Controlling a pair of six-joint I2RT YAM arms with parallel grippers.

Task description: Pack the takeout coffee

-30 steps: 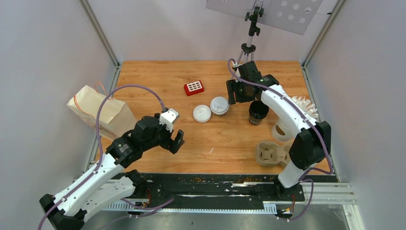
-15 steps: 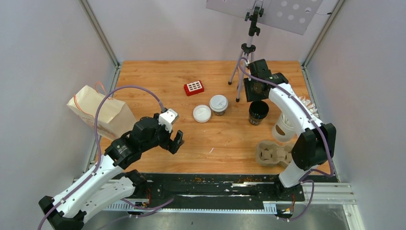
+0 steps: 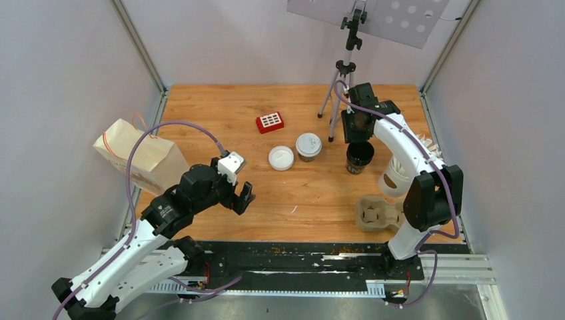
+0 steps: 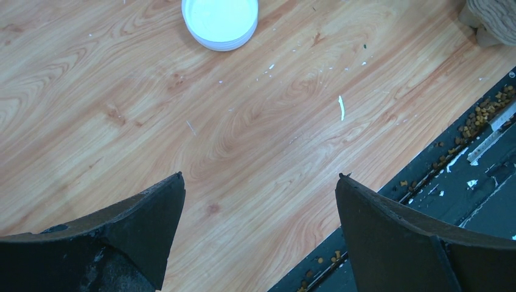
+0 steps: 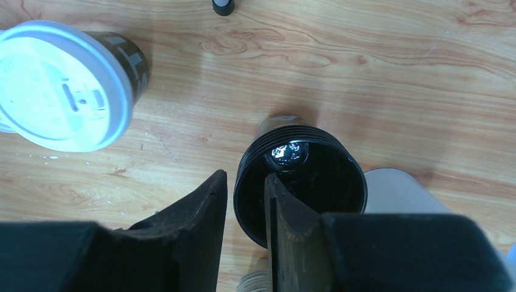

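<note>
**Orientation.** The lidless black paper cup [image 5: 316, 182] stands upright, long axis vertical and mouth up. Its near-left rim shows between the fingers of the right gripper [image 5: 244, 176]. The second black paper cup with a round white plastic lid [image 5: 67, 91] is also upright. It stands left of and beyond those fingers, well apart from them.

**Finger state.**
- Right: narrow. One finger is outside the cup wall and the other is above the mouth. A dark gap shows between that finger and the wall, so the fingers are not pressed onto the wall.
- Left gripper [image 4: 260, 176]: spread wide, holding nothing, above bare wood. A loose round white plastic lid [image 4: 219, 21] lies beyond its fingers.

**Hidden or unclear.**
- The right fingers cover the open cup's near side.
- The frame edge crops the lidded cup's lid.
- The overhead view hides the right fingertips under the wrist.
- Only a corner of the grey-brown moulded cardboard tray [image 4: 493, 21] shows.

**Change.** One second ago the right fingers were spread wide, left of the open cup. The left arm has barely moved.
</note>
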